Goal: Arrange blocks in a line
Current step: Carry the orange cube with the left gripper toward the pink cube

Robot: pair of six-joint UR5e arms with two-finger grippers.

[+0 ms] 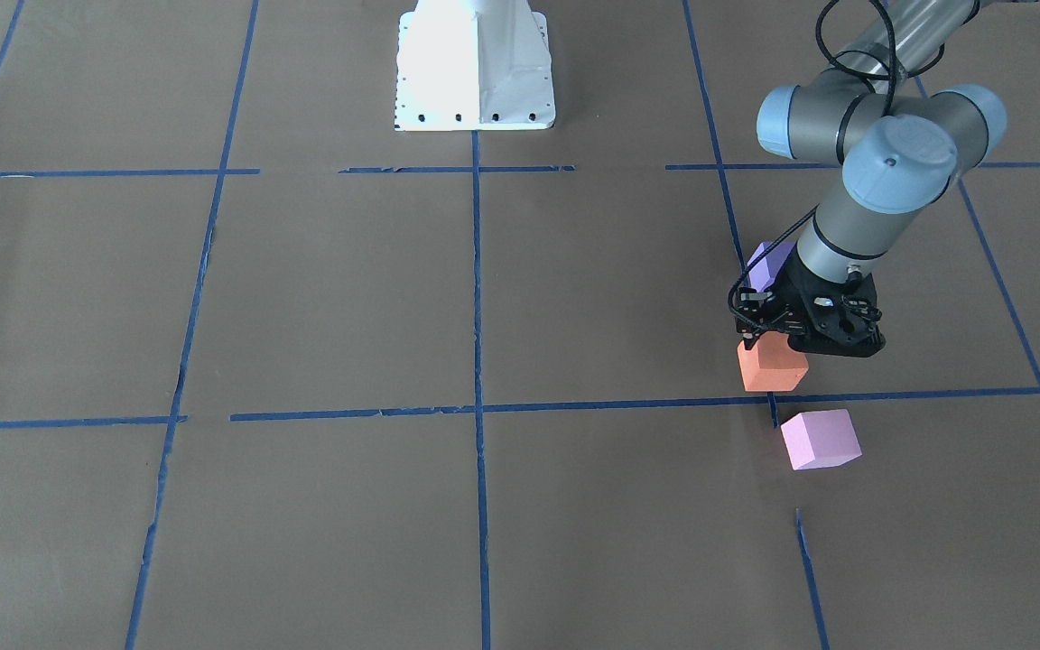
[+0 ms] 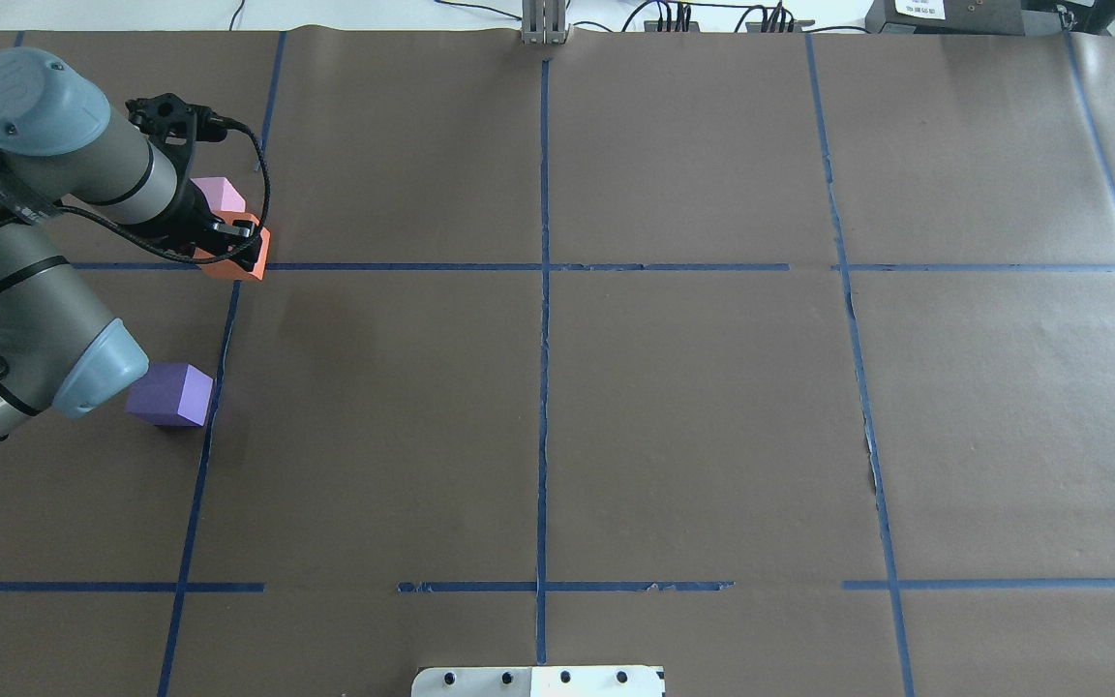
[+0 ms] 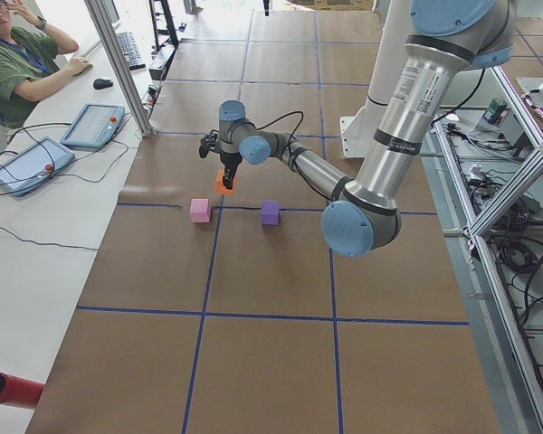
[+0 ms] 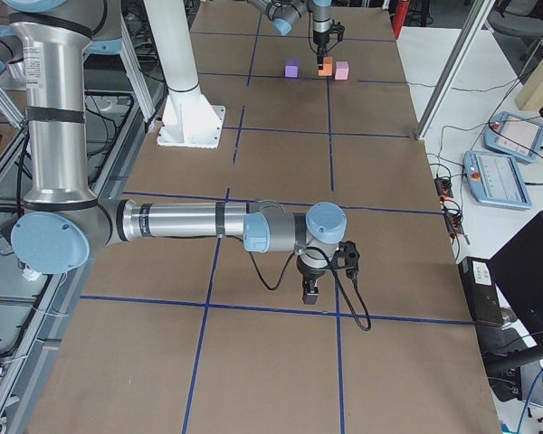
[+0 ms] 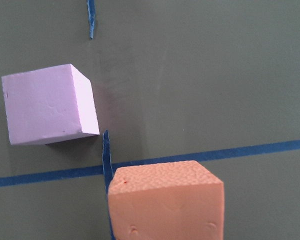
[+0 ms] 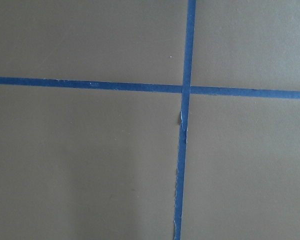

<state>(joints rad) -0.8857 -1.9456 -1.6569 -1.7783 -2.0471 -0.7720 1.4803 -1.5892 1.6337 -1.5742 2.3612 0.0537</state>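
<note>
The three blocks are matte foam cubes of like size with sharp edges. In the left wrist view the orange block [image 1: 773, 368] has a finely pebbled face with a few small dents, and the light pink block [image 1: 820, 440] is smoother with faint scuffs. The work surface is brown kraft paper [image 1: 348, 289], divided into rectangles by strips of blue tape [image 1: 477, 289] with ragged, torn edges. The left gripper [image 1: 771, 347] points down directly over the orange block, with black fingers against its upper sides, clamped on it. The block's base is clear of the paper. The orange block hangs near a tape crossing, just on the robot's side of the cross strip. The light pink block lies near it on the operator's side of that strip, without touching it. The violet-purple block [image 1: 768, 262] lies on the robot's side, partly hidden behind the left wrist and apart from the orange block. The right gripper [image 4: 312, 291] hangs over bare paper near another tape crossing, well apart from all three blocks. Its jaw state cannot be determined.
</note>
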